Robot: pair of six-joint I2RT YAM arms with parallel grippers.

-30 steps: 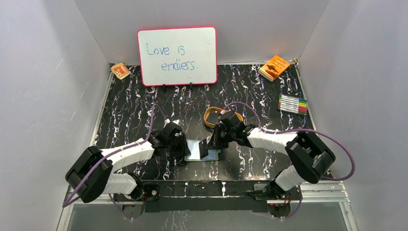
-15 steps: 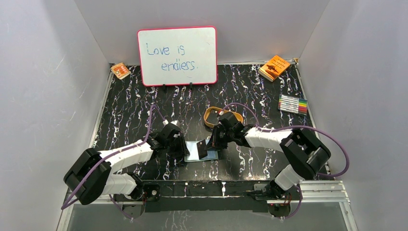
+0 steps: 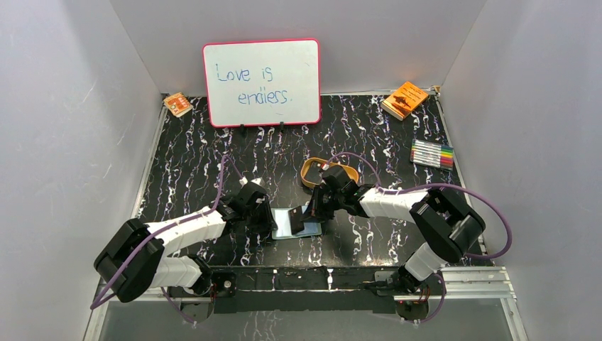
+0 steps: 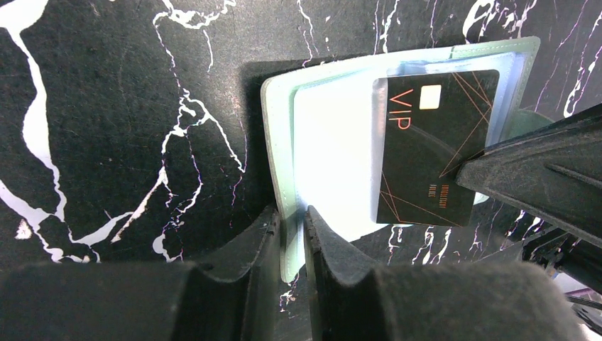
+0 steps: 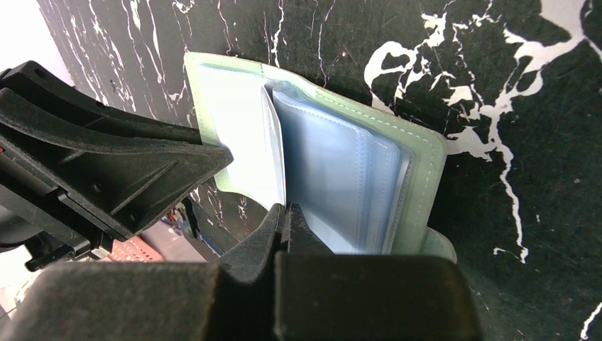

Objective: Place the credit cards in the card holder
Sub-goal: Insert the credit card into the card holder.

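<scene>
Reaches in from the near left with the left arm (image 3: 192,226), elbow lifted, forearm sloping down toward the middle. Pinches with the left gripper (image 4: 291,217): two black fingers (image 4: 241,256) almost together, only a thin gap, with the edge of the card holder (image 4: 273,142) in between. Reaches in from the near right with the right arm (image 3: 394,201), elbow lifted too, wrist tipped down and turned to the middle. Squeezes tight with the right gripper (image 5: 285,209), fingers pressed together on the edge of the credit card (image 4: 433,149). Points both grippers at each other, close but apart.
</scene>
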